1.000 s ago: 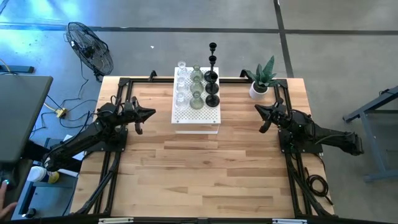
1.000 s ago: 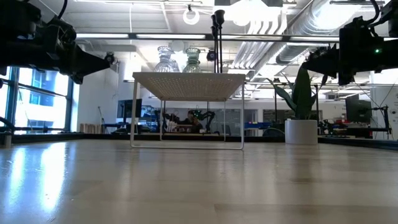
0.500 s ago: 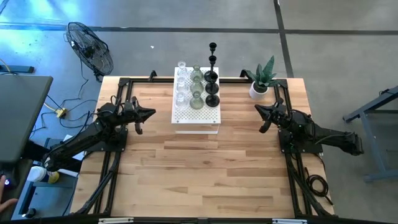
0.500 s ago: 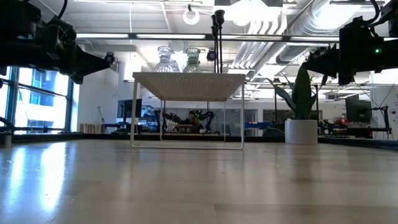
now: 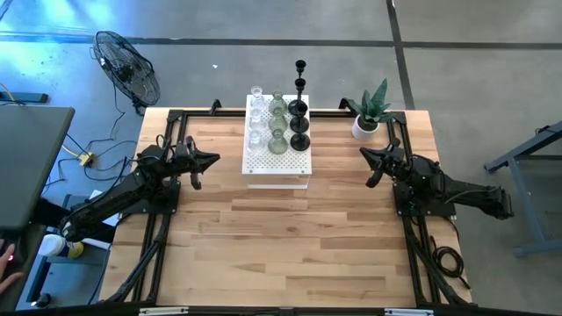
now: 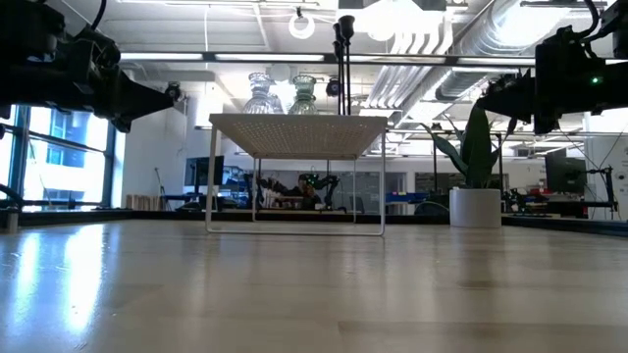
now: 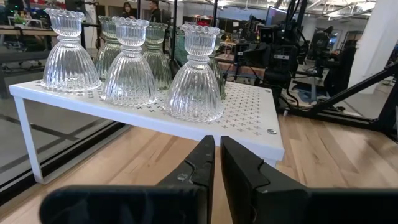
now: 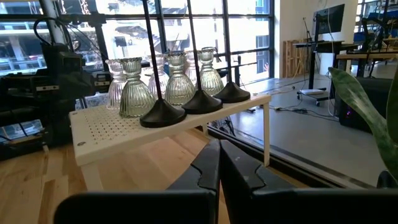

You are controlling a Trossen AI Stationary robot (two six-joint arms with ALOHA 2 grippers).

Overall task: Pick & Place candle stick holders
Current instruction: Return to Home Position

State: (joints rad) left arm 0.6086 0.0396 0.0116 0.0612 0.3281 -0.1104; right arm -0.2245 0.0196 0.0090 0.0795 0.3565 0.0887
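High view, shelf: a white perforated shelf point(image 5: 277, 165) at the far middle of the table point(image 5: 263, 246) carries the candle stick holders point(image 5: 277, 107) in three rows: clear glass holders point(image 5: 255, 136), greenish glass holders point(image 5: 277, 143), black holders point(image 5: 300, 140).
High view, arms: the left gripper point(image 5: 211, 161) is left of the shelf and the right gripper point(image 5: 364, 155) right of it, both apart from it. A potted plant point(image 5: 373, 110) stands far right.
Low view: the holders stand on the shelf top. The glass tints are hard to tell here. Both grippers hang above the wood.
Left wrist view: fingers pressed together, empty, facing the clear row.
Right wrist view: fingers pressed together, empty, facing the black row.

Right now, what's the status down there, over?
Left gripper shut, empty, beside shelf. Right gripper shut, empty, opposite side. Candle stick holders standing on shelf. Nothing obstructing.
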